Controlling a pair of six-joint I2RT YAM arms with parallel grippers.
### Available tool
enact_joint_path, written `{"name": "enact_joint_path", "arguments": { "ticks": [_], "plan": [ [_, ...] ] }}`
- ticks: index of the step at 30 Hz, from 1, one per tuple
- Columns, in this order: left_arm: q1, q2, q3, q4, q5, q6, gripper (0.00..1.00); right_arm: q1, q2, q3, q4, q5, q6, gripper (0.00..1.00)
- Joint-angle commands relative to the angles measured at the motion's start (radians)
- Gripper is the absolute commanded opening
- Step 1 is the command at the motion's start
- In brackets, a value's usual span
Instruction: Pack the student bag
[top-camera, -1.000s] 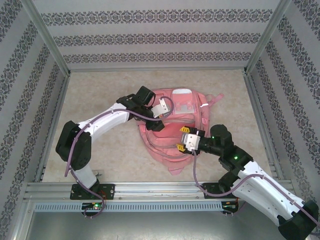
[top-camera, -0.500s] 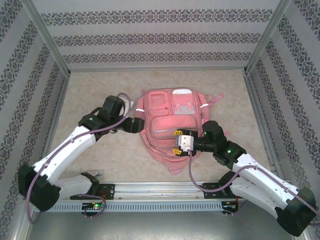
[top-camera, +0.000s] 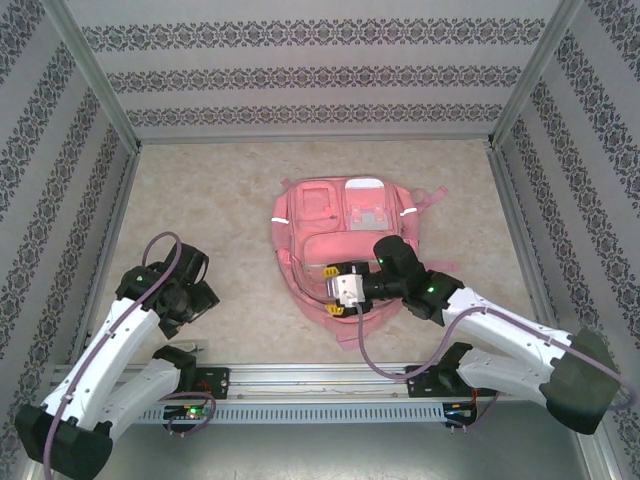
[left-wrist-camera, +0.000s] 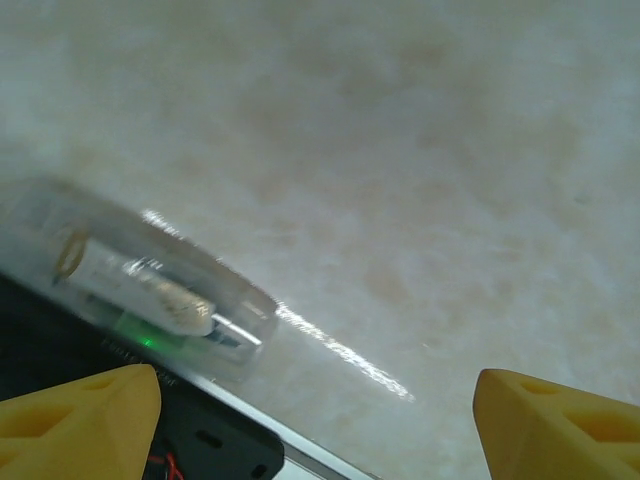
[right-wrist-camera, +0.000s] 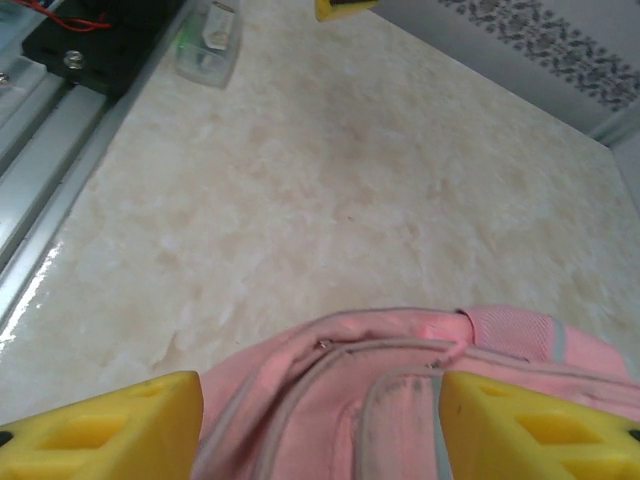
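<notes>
On the counter (top-camera: 220, 200) the student bag (top-camera: 340, 215) lies pockets-up (for access); right gripper (right-wrist-camera: 320, 420) and left gripper (left-wrist-camera: 320, 415) gape, empty.

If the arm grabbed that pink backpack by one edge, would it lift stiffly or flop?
Probably flop: the student bag is soft, wrinkled fabric lying flat, so unheld parts would likely sag. It looks fairly flat, so perhaps light for its size. Pushed, it would likelier bunch or slide on the smooth table than roll.

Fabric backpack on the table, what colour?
A pink fabric backpack with pale reflective strips; clearest in the top external view.
</notes>
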Motion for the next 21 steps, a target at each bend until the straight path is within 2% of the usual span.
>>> {"name": "enact_joint_path", "arguments": {
  "ticks": [1, 5, 9, 13, 17, 21],
  "plan": [
    [0.087, -0.009, -0.071, -0.1, 0.009, -0.179, 0.82, 0.028, 0.018, 0.034, 0.017, 0.0, -0.043, 0.64],
    [0.21, -0.021, -0.17, -0.053, 0.035, -0.205, 0.83, 0.034, 0.006, 0.025, 0.013, 0.02, -0.048, 0.65],
    [0.253, 0.025, -0.237, 0.041, 0.058, -0.224, 0.81, 0.034, -0.014, 0.013, -0.004, 0.048, -0.066, 0.65],
    [0.265, 0.153, -0.29, 0.168, 0.106, -0.258, 0.75, 0.032, -0.017, 0.009, -0.007, 0.058, -0.072, 0.65],
    [0.265, 0.251, -0.28, 0.217, 0.114, -0.263, 0.74, 0.032, -0.019, 0.013, -0.016, 0.063, -0.074, 0.65],
    [0.265, 0.342, -0.31, 0.292, 0.127, -0.267, 0.68, 0.032, -0.025, 0.01, -0.019, 0.085, -0.077, 0.65]
  ]
}}
